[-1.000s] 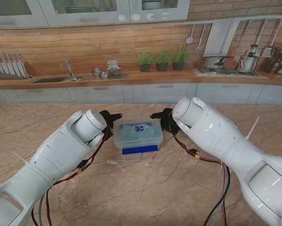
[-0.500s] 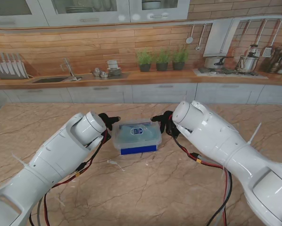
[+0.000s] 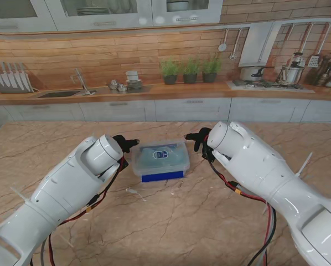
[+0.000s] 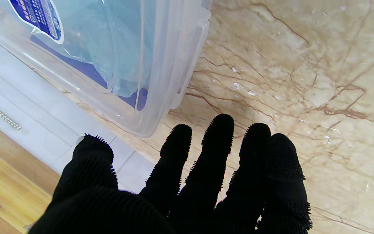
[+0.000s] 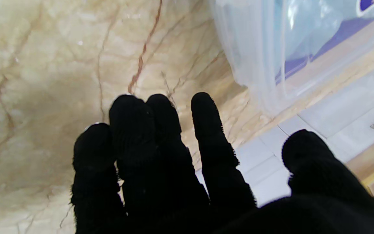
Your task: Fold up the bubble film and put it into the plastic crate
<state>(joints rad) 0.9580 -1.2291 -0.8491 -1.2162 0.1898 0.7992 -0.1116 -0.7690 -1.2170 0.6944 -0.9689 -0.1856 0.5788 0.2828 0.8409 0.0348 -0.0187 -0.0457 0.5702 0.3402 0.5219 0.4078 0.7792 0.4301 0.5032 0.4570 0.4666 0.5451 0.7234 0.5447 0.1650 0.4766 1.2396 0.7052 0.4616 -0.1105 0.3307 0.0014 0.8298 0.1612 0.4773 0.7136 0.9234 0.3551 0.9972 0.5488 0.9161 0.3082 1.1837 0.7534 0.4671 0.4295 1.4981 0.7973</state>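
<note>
**Stand view: both hands empty beside the filled crate**

Stand view, looking down at the marble table point(image 3: 171, 221). Clear plastic crate point(image 3: 160, 160) sat mid-table, between the two white arms. Bubble film point(image 3: 159, 154) lay folded inside it, pale blue through the walls, with a blue-and-white label on top. A dark blue strip showed along the crate's side nearer to me.

Left hand point(image 3: 126, 143), black-gloved, was just beside the crate's left wall, not touching as far as could be seen. Right hand point(image 3: 198, 139) stood off the crate's right side with a visible gap of bare table between.

Left wrist view: left hand point(image 4: 187, 182) released, fingers point(image 4: 218, 139) extended and slightly spread, thumb held apart, nothing in the palm. A crate corner point(image 4: 161, 74) sat close ahead of the fingertips, the film point(image 4: 109, 48) bunched against the clear wall.

Right wrist view: right hand point(image 5: 180, 169) likewise released and empty, fingers point(image 5: 206, 120) straight, thumb off to one side. The crate point(image 5: 255, 55) lay ahead and aside of the fingertips, apart from them; film point(image 5: 304, 29) showed blurred through the wall.

Red and black cables hung along both forearms
</note>
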